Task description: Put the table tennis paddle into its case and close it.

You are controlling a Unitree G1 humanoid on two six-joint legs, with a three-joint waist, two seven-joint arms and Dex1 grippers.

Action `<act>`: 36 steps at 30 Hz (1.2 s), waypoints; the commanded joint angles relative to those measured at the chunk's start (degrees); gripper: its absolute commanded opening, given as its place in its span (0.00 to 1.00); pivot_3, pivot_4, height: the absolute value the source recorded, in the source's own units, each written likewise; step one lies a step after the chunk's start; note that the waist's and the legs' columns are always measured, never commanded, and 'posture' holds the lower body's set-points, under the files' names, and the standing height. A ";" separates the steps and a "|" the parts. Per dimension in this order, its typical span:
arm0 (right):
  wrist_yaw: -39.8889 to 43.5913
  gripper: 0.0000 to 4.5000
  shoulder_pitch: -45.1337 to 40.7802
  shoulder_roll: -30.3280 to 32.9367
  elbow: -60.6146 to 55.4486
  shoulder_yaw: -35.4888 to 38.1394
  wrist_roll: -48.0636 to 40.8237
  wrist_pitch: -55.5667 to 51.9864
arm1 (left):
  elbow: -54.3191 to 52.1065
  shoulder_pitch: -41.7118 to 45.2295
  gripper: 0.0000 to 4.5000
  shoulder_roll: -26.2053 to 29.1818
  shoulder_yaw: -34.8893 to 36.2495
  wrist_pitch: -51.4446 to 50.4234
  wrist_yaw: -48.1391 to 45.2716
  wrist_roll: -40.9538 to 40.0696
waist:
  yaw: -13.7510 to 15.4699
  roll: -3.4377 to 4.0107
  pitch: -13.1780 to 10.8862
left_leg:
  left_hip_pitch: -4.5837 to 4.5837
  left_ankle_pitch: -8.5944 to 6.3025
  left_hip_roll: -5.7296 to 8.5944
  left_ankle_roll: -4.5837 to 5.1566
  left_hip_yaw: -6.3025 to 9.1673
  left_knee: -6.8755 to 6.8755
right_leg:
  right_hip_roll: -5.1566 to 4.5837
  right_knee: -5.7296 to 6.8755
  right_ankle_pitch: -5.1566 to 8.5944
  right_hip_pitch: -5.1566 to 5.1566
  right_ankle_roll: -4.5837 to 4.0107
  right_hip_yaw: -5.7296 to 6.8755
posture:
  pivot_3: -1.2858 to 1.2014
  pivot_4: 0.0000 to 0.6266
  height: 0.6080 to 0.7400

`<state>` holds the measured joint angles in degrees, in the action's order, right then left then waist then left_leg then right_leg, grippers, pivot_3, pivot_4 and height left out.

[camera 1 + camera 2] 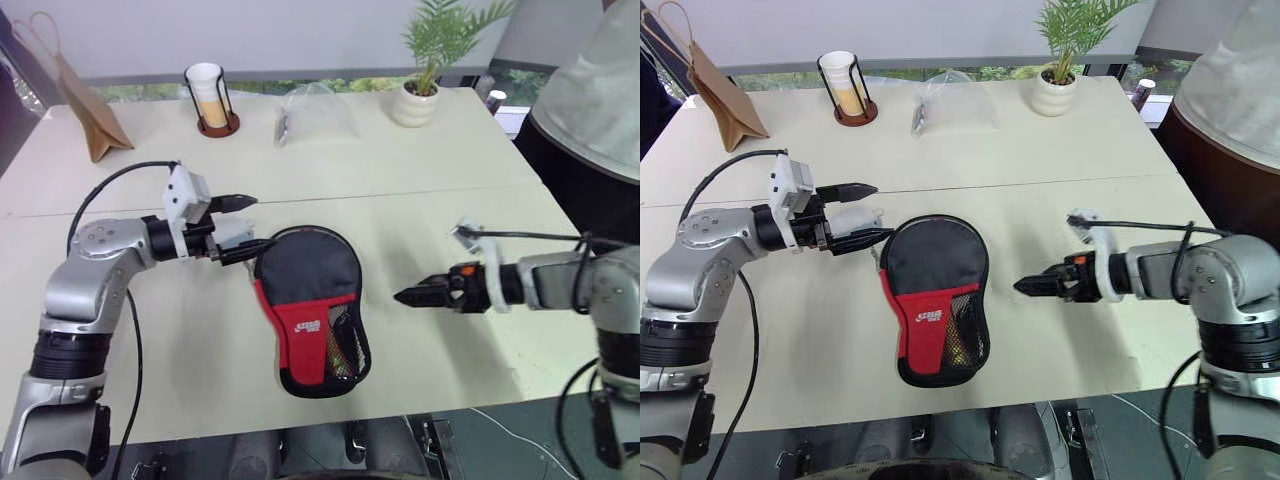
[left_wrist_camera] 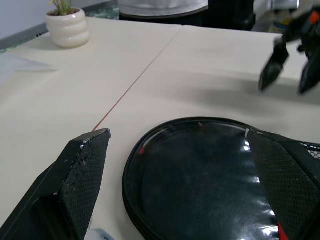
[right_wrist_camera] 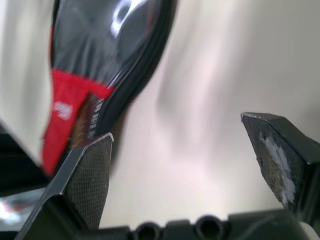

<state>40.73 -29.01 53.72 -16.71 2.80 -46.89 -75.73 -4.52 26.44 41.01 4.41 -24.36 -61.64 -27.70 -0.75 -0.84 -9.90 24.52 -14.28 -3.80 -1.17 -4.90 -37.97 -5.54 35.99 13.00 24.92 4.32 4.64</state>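
Finds the case (image 1: 310, 310) lying flat on the table (image 1: 450, 170), round end away from the robot, with the red panel (image 1: 305, 325) and mesh pocket (image 1: 345, 345) facing up. Shows no paddle out in the open, so most likely has it tucked inside the case already, though cannot tell for sure. Looks shut along the round rim in the left wrist view; cannot tell about the zip lower down. Holds the left gripper (image 1: 258, 222) right at the round top of the case, two black fingers spread apart with nothing between them, the lower finger well above the rim and not touching it. Probably waits there to steady the case or to be near the zip. Holds the right gripper (image 1: 400, 296) on the other side of the case, apart from it and over bare table, fingers spread too and gripping nothing, tips pointing toward the case. Likely is on its way to the case. Seems still busy with the job, with more than a check of the zip left to do.
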 commanded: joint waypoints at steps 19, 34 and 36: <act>12.49 0.99 -12.44 -32.92 22.39 -27.94 32.42 51.69 | 12.70 2.09 1.00 13.01 1.92 10.24 -6.59 8.68 | 0.03 -0.03 -0.03 | 0.04 0.01 -0.03 -0.02 -0.05 -0.04 | 0.06 0.07 -0.11 0.03 0.09 0.01 | 0.52 0.24 1.00; 12.58 0.99 -13.92 -40.13 44.45 -31.47 45.89 61.62 | 25.45 6.44 1.00 13.33 -1.96 18.02 -13.12 14.28 | -0.11 -0.02 0.01 | -0.14 0.03 -0.05 -0.05 -0.07 -0.04 | 0.08 0.20 -0.12 -0.07 0.10 0.01 | 0.52 0.24 1.00; 12.71 0.99 -13.57 -40.18 44.35 -31.68 46.85 62.14 | 28.31 7.79 1.00 13.01 -3.32 20.16 -14.07 15.80 | -0.10 0.00 0.03 | -0.16 0.04 -0.06 -0.06 -0.07 -0.04 | 0.08 0.21 -0.12 -0.08 0.09 0.01 | 0.52 0.24 1.00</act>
<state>53.86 -43.73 13.32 25.18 -26.69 -3.61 -13.00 22.64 32.68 53.34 1.13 -6.44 -74.96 -13.02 -0.85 -0.84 -9.87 24.33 -14.23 -3.86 -1.24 -4.97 -38.01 -5.46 36.21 12.88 24.80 4.41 4.65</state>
